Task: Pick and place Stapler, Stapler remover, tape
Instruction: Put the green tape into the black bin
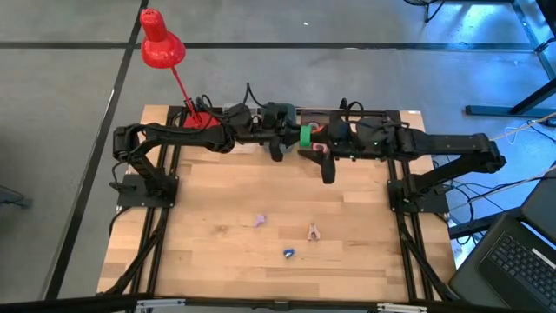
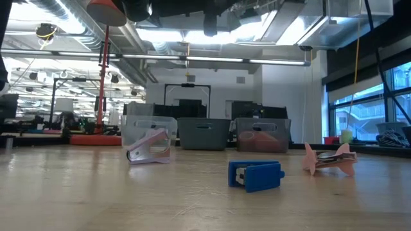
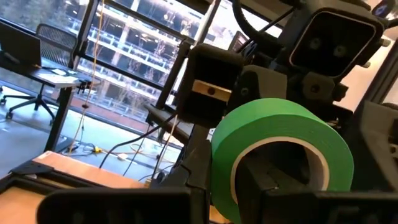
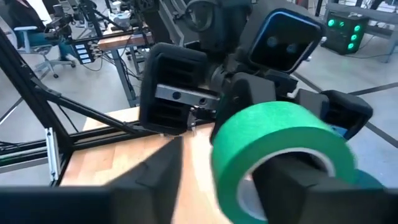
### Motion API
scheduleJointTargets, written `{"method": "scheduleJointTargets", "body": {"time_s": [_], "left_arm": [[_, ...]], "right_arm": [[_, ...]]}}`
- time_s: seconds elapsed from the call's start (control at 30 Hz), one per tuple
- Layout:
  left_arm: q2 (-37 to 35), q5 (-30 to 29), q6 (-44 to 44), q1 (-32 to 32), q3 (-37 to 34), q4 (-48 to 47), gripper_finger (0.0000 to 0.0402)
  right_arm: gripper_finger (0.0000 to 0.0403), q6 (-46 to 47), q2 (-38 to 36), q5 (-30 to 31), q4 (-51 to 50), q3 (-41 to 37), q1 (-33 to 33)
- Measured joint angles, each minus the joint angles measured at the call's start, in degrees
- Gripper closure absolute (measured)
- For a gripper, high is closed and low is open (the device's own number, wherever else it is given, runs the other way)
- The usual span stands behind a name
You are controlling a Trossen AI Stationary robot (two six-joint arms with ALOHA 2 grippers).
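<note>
A wide roll of green tape with a pale inner core (image 1: 306,136) hangs in the air above the far edge of the pale wooden counter (image 1: 217,200), right where the two dark arms meet at the middle. The left claw (image 1: 287,139) reaches in from the left and the right claw (image 1: 320,144) from the right, and the roll sits between them. In the left wrist view the green roll (image 3: 280,155) sits low and right of centre in the frame with a dark finger passing through its hole; the left claw is nearly closed and has hold of the roll. In the right wrist view the same roll (image 4: 273,155) rides on one dark finger that goes through its core, while the other finger stands off to the side with a clear gap, so the right claw is partly open around the roll's wall and not clamped. Well apart from both claws, near the front of the counter, lie three small things: a pale lilac staple remover (image 2: 149,148), a small blue stapler (image 2: 255,175) and a pink staple remover with spread wings (image 2: 330,159). Behind the left arm stands a red desk lamp (image 1: 162,45). Three clear and grey plastic bins (image 2: 204,134) sit along the counter's far edge.
</note>
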Motion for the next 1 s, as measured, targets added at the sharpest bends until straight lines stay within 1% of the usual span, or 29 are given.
{"method": "scheduleJointTargets", "body": {"time_s": [0.07, 0.17, 0.2, 0.37, 0.43, 0.53, 0.6, 0.7, 0.83, 0.9, 1.0], "left_arm": [[0.00, 0.30, 0.00, 0.00, 0.00, 0.07, 0.0369], [0.00, 1.00, 0.95, 0.02, 0.03, 0.56, 0.0369], [0.00, 1.10, 1.06, 0.00, 0.07, 0.57, 0.0369], [0.00, 0.82, 1.76, -0.01, 0.13, 0.19, 0.0366], [0.02, 0.50, 0.99, -0.01, 0.11, -0.16, 0.0346], [0.04, -1.59, -0.28, -0.01, 0.00, -1.87, 0.0302], [-0.02, -1.96, -0.35, 0.27, 0.00, -2.92, 0.0271], [0.07, -1.94, -0.26, 0.89, -0.11, -5.32, 0.0226], [0.07, -1.71, 1.39, 2.19, -0.09, -6.59, 0.0172], [0.07, -1.37, 1.81, 2.74, -0.09, -6.68, 0.0151], [0.07, -1.00, 1.86, 3.20, -0.09, -5.95, 0.0132]], "right_arm": [[0.0257, 0.03, -0.01, -0.02, -0.02, -0.01, -0.46], [0.0354, 0.46, -0.15, -0.86, -0.11, -0.05, -0.86], [0.0364, 0.25, -0.23, -1.03, 0.04, -0.05, -0.87], [0.0364, 0.25, -0.29, -0.94, -0.58, -0.05, -1.19], [0.0364, 0.11, -0.29, -0.85, -1.21, -0.05, -1.19], [0.0364, -0.30, -0.95, 0.50, -2.46, -0.05, -1.21], [0.0364, -0.31, -1.81, 2.03, -3.65, -0.02, -1.26], [0.0364, -0.25, -3.64, 5.37, -10.68, 1.75, -1.30], [0.0364, 2.62, -4.65, 7.77, -26.42, 6.84, -2.39], [0.0364, 4.05, -4.64, 7.97, -34.87, 9.25, -3.62], [0.0364, 4.27, -4.70, 8.07, -42.08, 10.35, -6.95]]}}
